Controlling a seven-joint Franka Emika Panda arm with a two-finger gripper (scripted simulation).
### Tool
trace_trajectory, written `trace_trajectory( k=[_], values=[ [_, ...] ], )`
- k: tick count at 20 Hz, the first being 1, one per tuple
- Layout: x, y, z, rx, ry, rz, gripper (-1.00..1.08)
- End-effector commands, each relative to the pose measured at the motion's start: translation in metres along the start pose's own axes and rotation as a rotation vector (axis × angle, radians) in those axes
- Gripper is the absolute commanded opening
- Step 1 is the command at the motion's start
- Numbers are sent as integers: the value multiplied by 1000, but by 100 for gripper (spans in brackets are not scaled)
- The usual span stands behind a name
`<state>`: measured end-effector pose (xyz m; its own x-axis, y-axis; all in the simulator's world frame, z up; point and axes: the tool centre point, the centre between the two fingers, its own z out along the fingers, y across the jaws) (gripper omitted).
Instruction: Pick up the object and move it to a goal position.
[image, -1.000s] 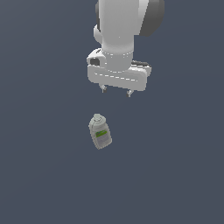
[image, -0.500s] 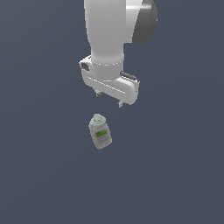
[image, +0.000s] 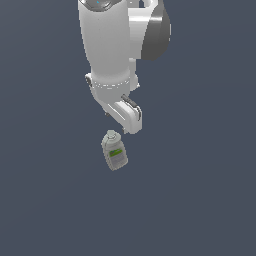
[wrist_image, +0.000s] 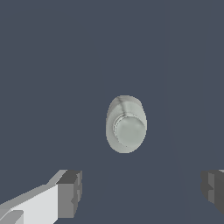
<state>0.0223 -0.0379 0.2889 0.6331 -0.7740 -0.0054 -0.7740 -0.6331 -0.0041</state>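
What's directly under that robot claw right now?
The small bottle stands under the open gripper, seen cap-first in the wrist view, on a plain dark floor. Its label shows only in the exterior view.

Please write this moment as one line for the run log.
phase: approach | pincer: open, above bottle, not touching | bottle: upright on floor, not grasped

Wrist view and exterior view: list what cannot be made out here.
- Bottle label: hidden in the wrist view, which looks down on the cap.
- Gripper fingertips: cut off by the wrist view's edge; only two pads show, wide apart.
- Gripper fingers in the exterior view: hidden by the hand's own body, turned edge-on.
- Label text on the bottle: too small to read.
- Goal position: no marker visible.
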Motion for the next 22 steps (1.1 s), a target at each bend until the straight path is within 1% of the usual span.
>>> trace_trajectory(
  k=[1, 5, 10, 17, 22],
  values=[
    [7, 0, 2, -1, 2, 59, 100],
    [16, 0, 6, -2, 4, 127, 100],
    [22, 1, 8, -3, 5, 177, 100],
    [23, 1, 10, -4, 5, 184, 100],
    [23, 1, 25, -4, 6, 186, 100]
  ],
)
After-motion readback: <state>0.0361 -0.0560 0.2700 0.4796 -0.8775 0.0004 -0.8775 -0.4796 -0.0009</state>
